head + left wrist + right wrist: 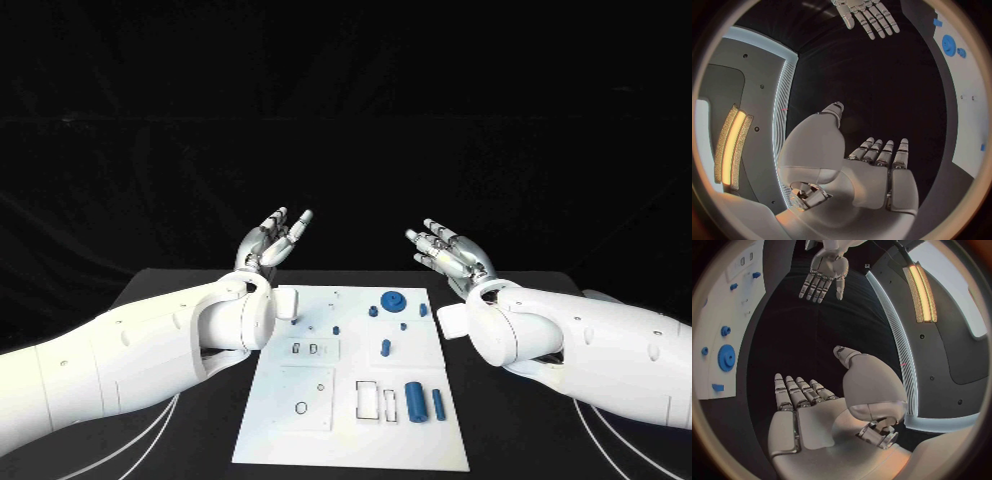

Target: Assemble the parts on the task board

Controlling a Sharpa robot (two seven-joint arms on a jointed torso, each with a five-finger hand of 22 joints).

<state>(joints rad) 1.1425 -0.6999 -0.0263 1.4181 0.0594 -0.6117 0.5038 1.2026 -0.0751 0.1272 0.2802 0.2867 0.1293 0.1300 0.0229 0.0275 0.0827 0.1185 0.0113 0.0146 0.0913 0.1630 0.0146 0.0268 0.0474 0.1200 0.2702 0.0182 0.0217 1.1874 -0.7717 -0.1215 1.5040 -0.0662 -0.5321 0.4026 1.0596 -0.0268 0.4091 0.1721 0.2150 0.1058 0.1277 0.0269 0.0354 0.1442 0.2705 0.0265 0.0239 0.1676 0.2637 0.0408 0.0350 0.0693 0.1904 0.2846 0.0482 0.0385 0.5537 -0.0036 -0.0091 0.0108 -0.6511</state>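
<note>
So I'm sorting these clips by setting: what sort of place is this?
Probably a robot test bench in a lab: a black table, a white task board with small blue parts, dark backdrop behind.

- The task board (281,440) is laid on the table (173,285), pretty much dead centre between the two arms.
- The left hand (274,240) and right hand (450,250) are held up beyond the board's far edge, well apart, palms facing each other, nothing in them.
- A gear (392,299) is seated near the board's far end, smaller parts (387,347) scattered beside it.
- Two cylinders (415,400) are laid side by side toward the near right.
</note>
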